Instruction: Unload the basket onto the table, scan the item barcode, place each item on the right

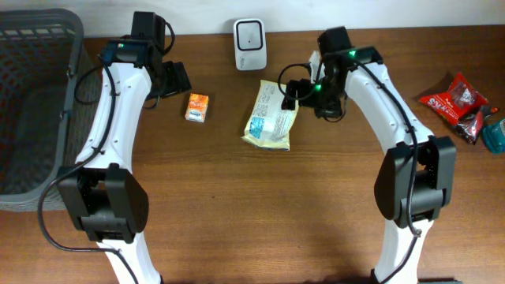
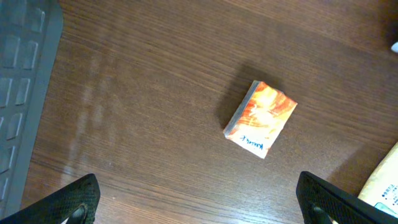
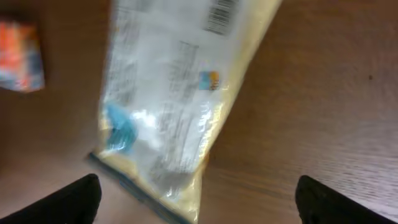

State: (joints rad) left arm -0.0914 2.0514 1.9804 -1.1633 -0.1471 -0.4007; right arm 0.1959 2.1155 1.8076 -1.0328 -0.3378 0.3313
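Both arms are empty-handed. The right gripper [image 3: 199,205] is spread wide with nothing in it, hanging over the packet [image 3: 180,106]. The left gripper [image 2: 202,202] is also wide open and empty, above the orange box [image 2: 261,118].

The packet lies flat on the table [image 1: 237,205] just in front of the scanner [image 1: 249,34], a touch to the robot's right of it. The orange box sits in front of the scanner on the other side, near the packet but apart from it. I take the packet as the item to scan, since the right arm is over it.

Risks:
- The packet looks thin, flat and glossy. Fingers coming down could scrape the wood and skate off the film, giving no grip or shoving it away from the scanner.
- The barcode [image 3: 221,15] faces up, at the end nearest the scanner as far as I can tell. A pinch there would cover it. A pinch at the far end lets the floppy pack sag, so the code curls away from the scanner.
- Glare off the film could kill the read.
- A sideways push could knock the orange box.
- The right wrist view is blurred, so finger alignment over the packet can't be confirmed.
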